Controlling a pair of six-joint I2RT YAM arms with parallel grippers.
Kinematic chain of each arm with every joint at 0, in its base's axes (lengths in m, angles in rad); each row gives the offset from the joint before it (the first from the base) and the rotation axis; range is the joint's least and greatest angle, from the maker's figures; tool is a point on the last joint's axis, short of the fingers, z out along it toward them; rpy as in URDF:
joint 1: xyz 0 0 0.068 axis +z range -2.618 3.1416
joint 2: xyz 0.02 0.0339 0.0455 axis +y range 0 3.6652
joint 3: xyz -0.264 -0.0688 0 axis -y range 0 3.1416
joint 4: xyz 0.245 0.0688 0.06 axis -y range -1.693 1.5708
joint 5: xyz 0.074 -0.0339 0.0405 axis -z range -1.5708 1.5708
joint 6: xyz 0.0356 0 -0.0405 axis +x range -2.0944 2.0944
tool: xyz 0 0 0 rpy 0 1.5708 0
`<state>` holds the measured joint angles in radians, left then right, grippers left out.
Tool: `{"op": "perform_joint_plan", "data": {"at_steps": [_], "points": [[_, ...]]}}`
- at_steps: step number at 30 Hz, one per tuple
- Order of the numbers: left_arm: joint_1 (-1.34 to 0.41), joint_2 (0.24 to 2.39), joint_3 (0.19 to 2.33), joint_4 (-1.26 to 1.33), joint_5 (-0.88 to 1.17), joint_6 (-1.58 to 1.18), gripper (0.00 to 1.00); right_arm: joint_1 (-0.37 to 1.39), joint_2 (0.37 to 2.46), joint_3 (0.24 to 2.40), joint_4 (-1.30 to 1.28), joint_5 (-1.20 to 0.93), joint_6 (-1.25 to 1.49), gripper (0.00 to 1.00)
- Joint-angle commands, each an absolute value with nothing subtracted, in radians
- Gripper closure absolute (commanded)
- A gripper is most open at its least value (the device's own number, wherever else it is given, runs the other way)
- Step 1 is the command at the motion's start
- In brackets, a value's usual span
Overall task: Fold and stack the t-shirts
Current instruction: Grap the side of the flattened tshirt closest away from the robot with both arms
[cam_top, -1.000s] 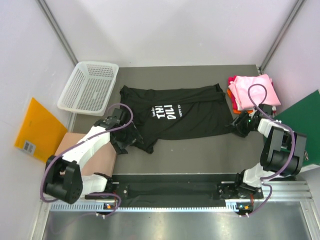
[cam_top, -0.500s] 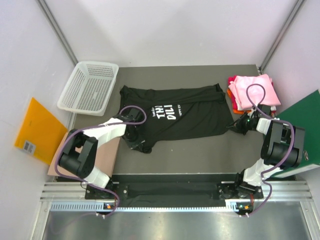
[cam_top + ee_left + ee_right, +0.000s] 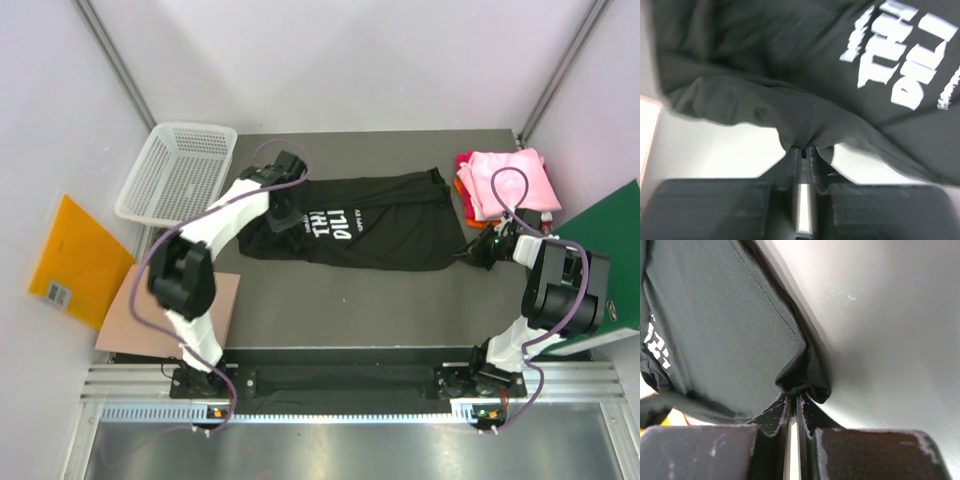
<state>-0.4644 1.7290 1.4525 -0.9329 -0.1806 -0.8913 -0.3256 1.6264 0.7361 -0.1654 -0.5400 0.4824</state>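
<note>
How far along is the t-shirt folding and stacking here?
Done: a folded pile, pink on top, sits at the right. In hand: the left hand and right hand each pinch the black t-shirt, mid-fold. Left: finishing its folds and stacking it.

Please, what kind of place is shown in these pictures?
Likely a robot test cell in a lab: the left arm and right arm are bolted to a metal rail, plain white walls enclose the table, and a black t-shirt lies near a stack of folded shirts.
</note>
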Motion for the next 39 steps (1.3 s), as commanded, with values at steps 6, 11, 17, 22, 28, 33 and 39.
{"op": "perform_joint_plan", "data": {"at_steps": [6, 11, 17, 22, 28, 33, 39], "points": [[-0.462, 1.941, 1.668, -1.034, -0.236, -0.813, 0.01, -0.324, 1.655, 0.792, -0.178, -0.551, 0.449, 1.00], [-0.462, 1.735, 1.420, -0.936, -0.230, -0.844, 0.01, -0.324, 1.666, 0.782, -0.166, -0.571, 0.453, 1.00], [-0.459, 1.575, 1.208, -0.787, -0.184, -0.879, 0.15, -0.324, 1.684, 0.781, -0.158, -0.580, 0.448, 1.00], [-0.457, 1.650, 1.196, -0.661, -0.106, -0.897, 0.42, -0.324, 1.704, 0.798, -0.161, -0.588, 0.443, 1.00], [-0.459, 1.758, 1.270, -0.614, -0.067, -0.905, 0.39, -0.324, 1.710, 0.807, -0.161, -0.595, 0.445, 0.99], [-0.457, 1.844, 1.347, -0.624, -0.071, -0.904, 0.40, -0.324, 1.713, 0.801, -0.156, -0.600, 0.445, 0.99], [-0.456, 1.907, 1.396, -0.627, -0.086, -0.888, 0.53, -0.324, 1.721, 0.801, -0.161, -0.603, 0.436, 0.99]]}}
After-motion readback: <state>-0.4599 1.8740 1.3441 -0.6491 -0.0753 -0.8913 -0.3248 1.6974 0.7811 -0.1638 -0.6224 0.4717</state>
